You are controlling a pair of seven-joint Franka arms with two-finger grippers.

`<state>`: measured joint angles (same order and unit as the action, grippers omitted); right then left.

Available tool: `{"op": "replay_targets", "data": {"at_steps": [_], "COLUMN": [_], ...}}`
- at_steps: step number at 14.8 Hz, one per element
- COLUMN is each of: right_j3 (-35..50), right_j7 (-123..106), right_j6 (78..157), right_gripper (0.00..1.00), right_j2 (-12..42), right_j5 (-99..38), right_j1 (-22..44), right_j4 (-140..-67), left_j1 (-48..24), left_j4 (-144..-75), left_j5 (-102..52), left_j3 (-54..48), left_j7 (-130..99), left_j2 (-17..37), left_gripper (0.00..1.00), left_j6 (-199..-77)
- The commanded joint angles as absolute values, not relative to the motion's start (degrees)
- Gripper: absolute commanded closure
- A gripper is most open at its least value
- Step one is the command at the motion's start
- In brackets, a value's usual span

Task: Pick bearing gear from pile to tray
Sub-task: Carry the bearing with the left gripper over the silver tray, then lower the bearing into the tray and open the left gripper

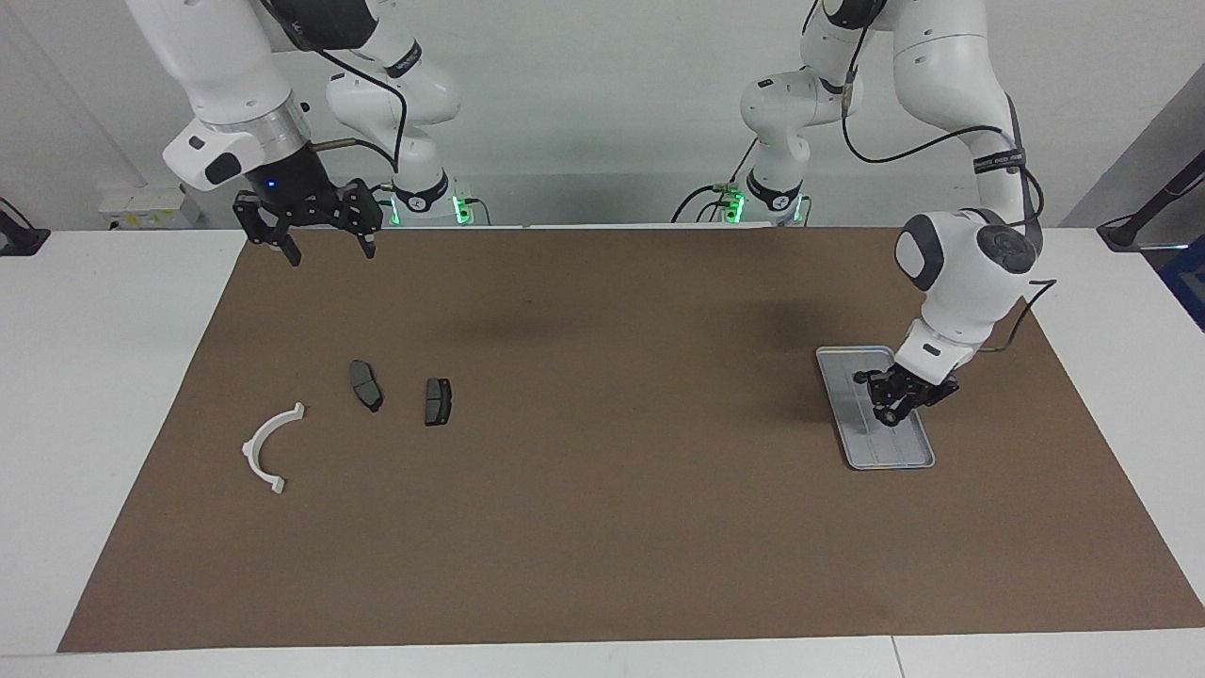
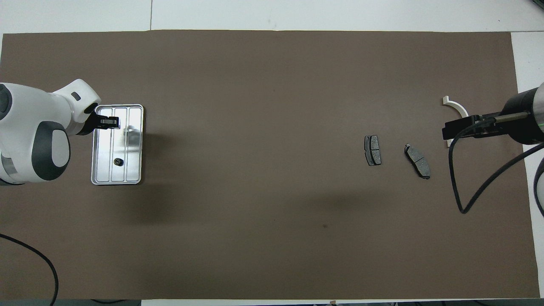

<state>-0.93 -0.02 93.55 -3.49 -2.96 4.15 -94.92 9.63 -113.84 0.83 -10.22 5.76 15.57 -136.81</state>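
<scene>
My left end effector [image 1: 894, 400] hangs low over the shallow silver-grey metal tray [image 2: 137, 144] at the left arm's end of the brown-covered tabletop [image 1: 602, 527], fingers partly closed, most likely grasping something small. A small black round gear [image 2: 118, 161] lies in the tray. My right end effector [image 1: 325, 247] waits released, raised above the white curved bracket [image 1: 268, 452] and two dark grey brake pads [image 1: 365, 384].

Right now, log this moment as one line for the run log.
left gripper: partly closed, low over silver-grey metal tray | small black round part: in tray | right gripper: open, waiting, raised | two dark grey brake pads: on mat
</scene>
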Motion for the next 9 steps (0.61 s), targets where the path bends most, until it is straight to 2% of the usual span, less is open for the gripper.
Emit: {"op": "replay_targets", "data": {"at_steps": [1, 9], "right_j3": [-0.7, -0.6], "right_j7": [0.7, 0.8], "right_j6": [93.4, 93.4], "right_gripper": [0.00, 0.00], "right_j2": [-4.4, -4.5], "right_j5": [-3.8, -3.7], "right_j1": [3.5, 3.6], "right_j4": [-95.4, -95.5], "left_j1": [10.4, 11.6], "left_j4": [-116.1, -117.9], "left_j5": [0.2, 0.3], "left_j3": [-10.5, -10.5], "left_j7": [7.4, 8.8], "left_j2": [16.0, 17.3], "left_gripper": [0.86, 0.86], "left_j6": [-140.9, -144.8]}}
